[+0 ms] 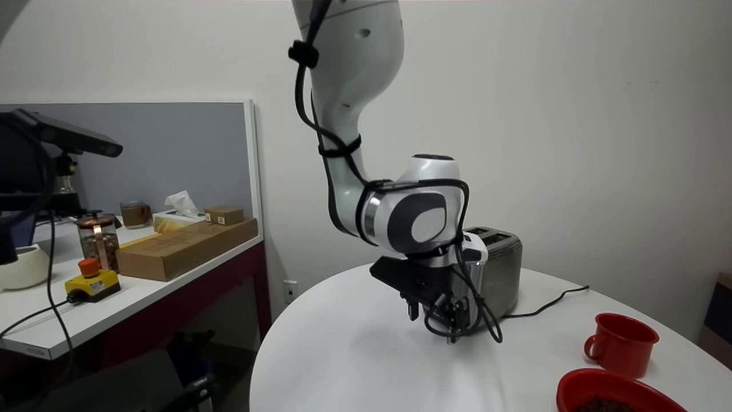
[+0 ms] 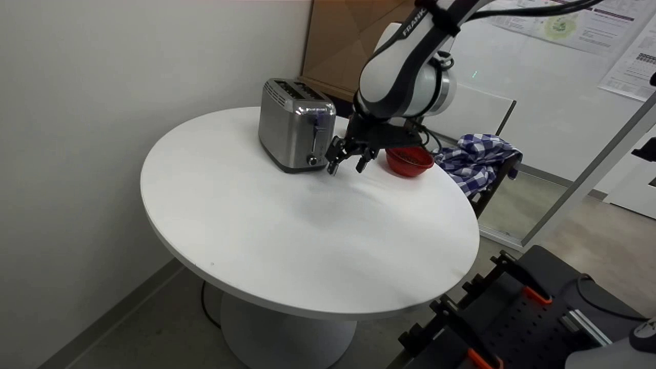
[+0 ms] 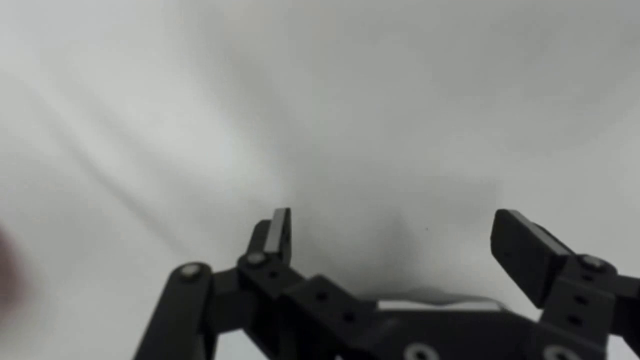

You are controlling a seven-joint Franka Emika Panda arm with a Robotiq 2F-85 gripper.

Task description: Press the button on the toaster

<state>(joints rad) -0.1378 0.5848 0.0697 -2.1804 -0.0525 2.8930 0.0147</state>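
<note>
The steel toaster (image 2: 287, 128) stands upright on the round white table (image 2: 246, 220). Its narrow end shows a lever (image 2: 315, 137) and a round knob (image 2: 312, 160) low down. In an exterior view the arm partly hides the toaster (image 1: 504, 274), and the lever end is hidden there. My gripper (image 2: 347, 166) is beside the lever end, low above the table, with fingertips pointing down. It also shows in the other exterior picture (image 1: 433, 325). In the wrist view the gripper's fingers (image 3: 391, 220) are wide apart with only white table between them. The toaster cannot be made out there.
A red bowl (image 2: 410, 163) stands near the table edge beyond the gripper. A red mug (image 1: 620, 346) stands near the bowl. The black cord (image 1: 549, 306) runs from the toaster across the table. A wall stands close behind. A reddish blur (image 3: 7, 275) shows in the wrist view.
</note>
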